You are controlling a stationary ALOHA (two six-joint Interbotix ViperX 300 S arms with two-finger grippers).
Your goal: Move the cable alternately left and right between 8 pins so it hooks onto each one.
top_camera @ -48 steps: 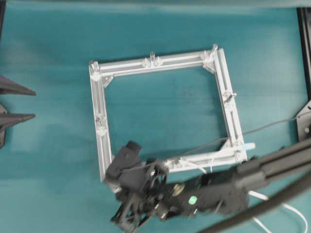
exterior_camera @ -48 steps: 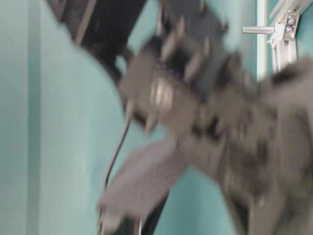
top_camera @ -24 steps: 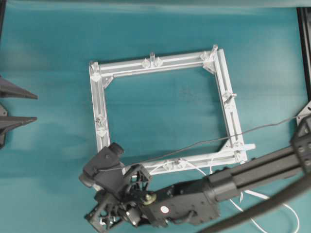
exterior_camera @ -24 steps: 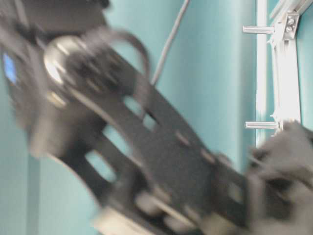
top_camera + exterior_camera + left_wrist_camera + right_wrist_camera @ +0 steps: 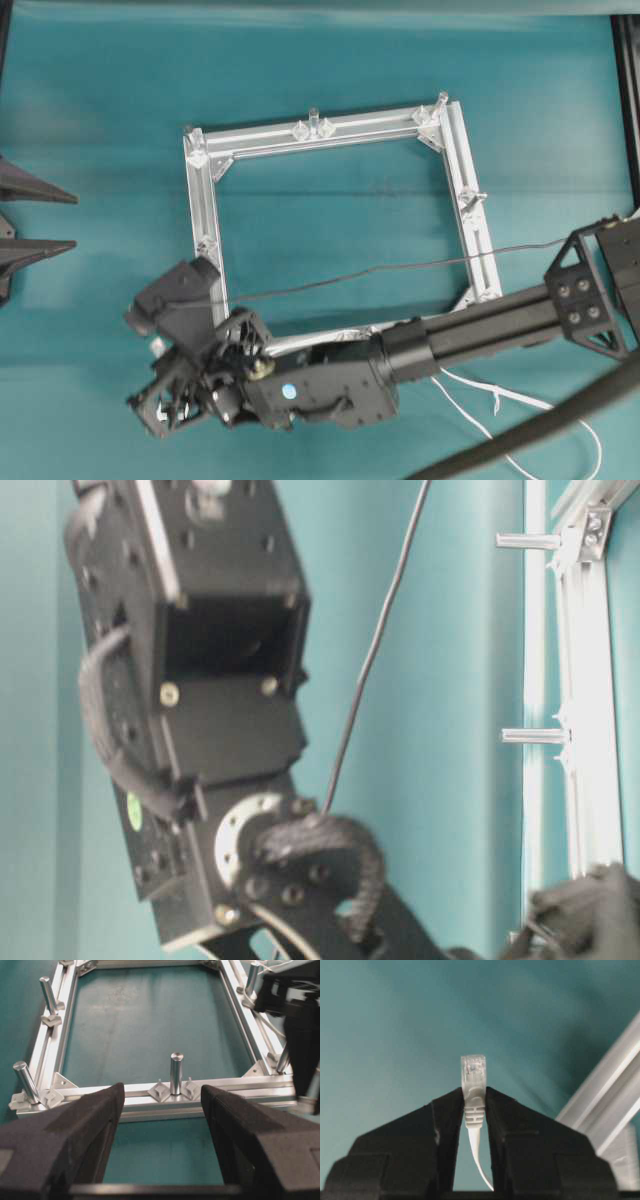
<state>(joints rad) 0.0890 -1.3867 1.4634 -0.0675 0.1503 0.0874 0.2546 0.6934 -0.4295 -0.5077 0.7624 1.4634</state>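
Note:
In the right wrist view the white plug of the cable point(image 5: 473, 1085) sticks up between my right gripper's point(image 5: 474, 1099) fingers, which are shut on it. Overhead, that gripper point(image 5: 160, 405) sits just outside the near left corner of the square silver frame point(image 5: 210, 200). Slack white cable point(image 5: 520, 401) loops on the mat at the lower right. Short upright pins point(image 5: 312, 118) stand along the frame's rails. My left gripper point(image 5: 72, 220) rests open at the left edge, empty. Its wrist view looks between the open fingers point(image 5: 162, 1100) at a pin point(image 5: 176, 1072) on the nearest rail point(image 5: 225, 1092).
A thin black robot wire point(image 5: 400, 268) crosses over the frame toward the right wrist. The right arm point(image 5: 480, 335) lies over the frame's near rail. A thick dark hose point(image 5: 540, 430) runs across the lower right corner. Table level, two pins point(image 5: 530, 736) show beside the arm.
My right arm has swung left along the frame's near rail, from close to the near left corner to just beyond it, still holding the plug. The left gripper has stayed put.

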